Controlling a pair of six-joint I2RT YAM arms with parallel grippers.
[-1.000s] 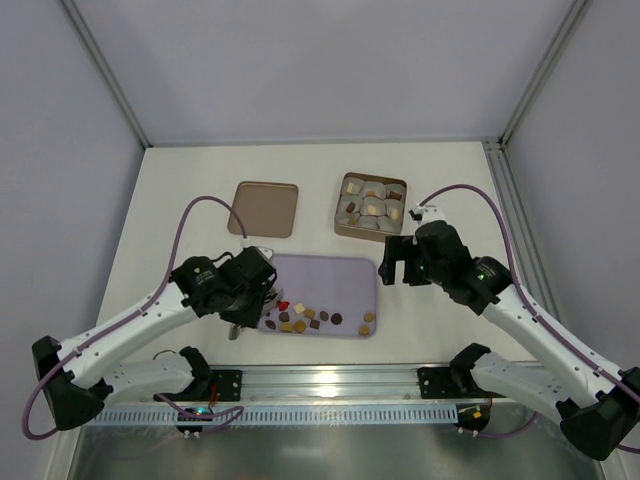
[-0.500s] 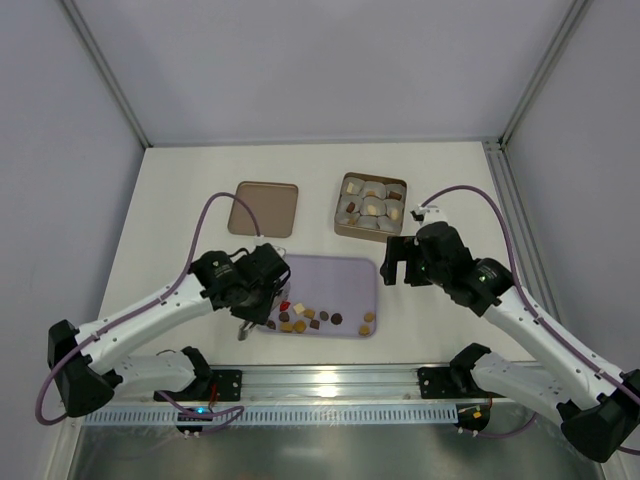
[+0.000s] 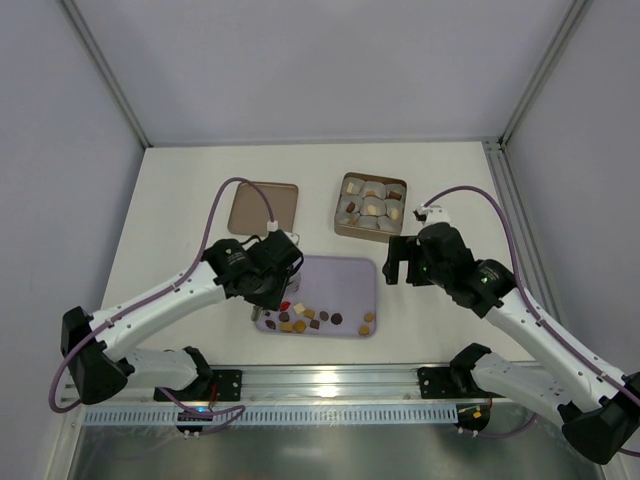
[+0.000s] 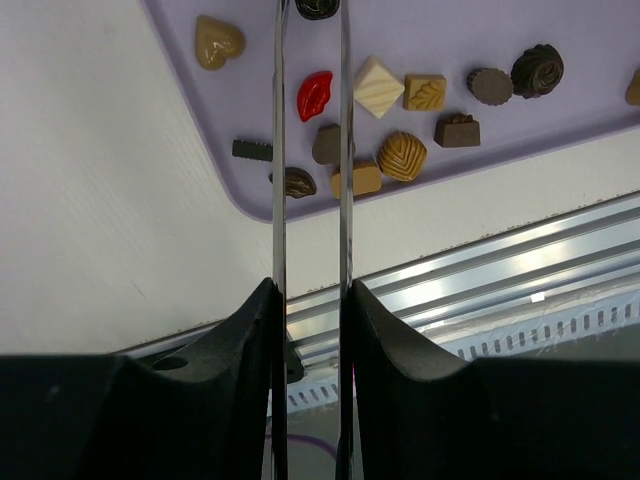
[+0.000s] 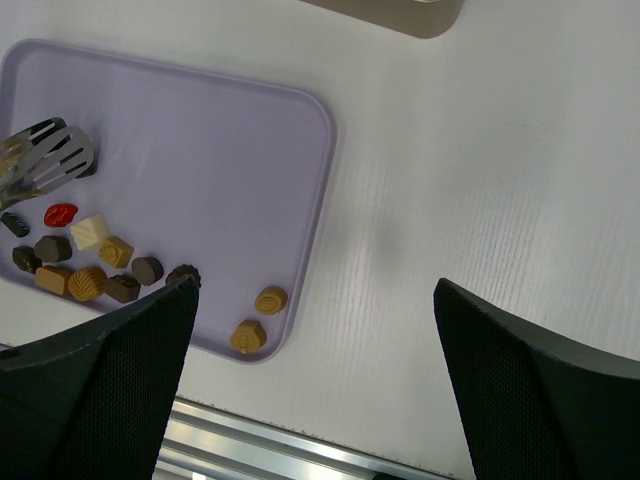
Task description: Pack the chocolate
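1. We see the lilac tray (image 3: 345, 272) lying just beyond the front rail (image 3: 330, 380). Its raised rim is rounded at the corners, and its far half and right side are open floor.
2. The chocolate (image 4: 402, 155) clusters along the tray's near edge toward the left corner, with several pieces just beside the rim. Two tan pieces (image 5: 270, 298) sit apart from the cluster, near the right near corner. A few brown and cream pieces also show inside the box (image 3: 339, 208).
3. The left gripper (image 5: 52, 152) hovers over the tray's left part, its long metal blades narrow and parallel. A dark piece (image 4: 317, 8) shows in their gap at the top edge of the wrist view. It is not pinched but lying underneath.
4. The right gripper (image 5: 312, 290) hangs by the tray's right edge, its jaws spread wide.
5. The box stands beyond the tray's right end and the flat brown lid (image 3: 264, 208) beyond its left end. A strip of tabletop separates each from the tray, and a gap lies between the two.
6. The table (image 3: 170, 220) is white and matte. Pale walls with grey posts (image 3: 105, 70) close it in at the left, right and back.
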